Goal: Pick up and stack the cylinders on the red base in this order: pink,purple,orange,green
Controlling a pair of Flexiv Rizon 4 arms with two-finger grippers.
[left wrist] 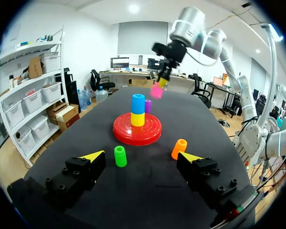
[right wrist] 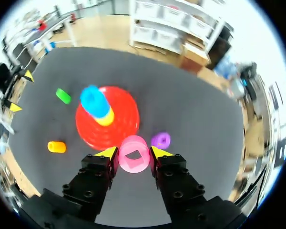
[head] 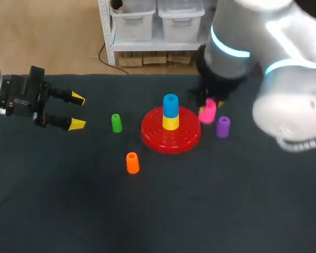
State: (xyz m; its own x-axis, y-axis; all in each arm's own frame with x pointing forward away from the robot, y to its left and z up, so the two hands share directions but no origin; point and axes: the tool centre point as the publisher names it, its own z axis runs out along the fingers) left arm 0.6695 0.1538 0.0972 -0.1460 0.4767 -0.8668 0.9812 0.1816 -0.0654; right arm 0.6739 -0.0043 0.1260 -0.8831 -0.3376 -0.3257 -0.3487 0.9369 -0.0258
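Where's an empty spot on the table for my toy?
The biggest bare patch of table runs from the orange cylinder and red base to the edge nearest the robot. The far strip beyond the green cylinder is bare too. It's crowded right of the base, where the right gripper holds the pink cylinder beside the purple cylinder.

No readable text, labels or numbers.

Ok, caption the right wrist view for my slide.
Jaws grip the pink cylinder beside the red base holding a blue cylinder atop a yellow cylinder.
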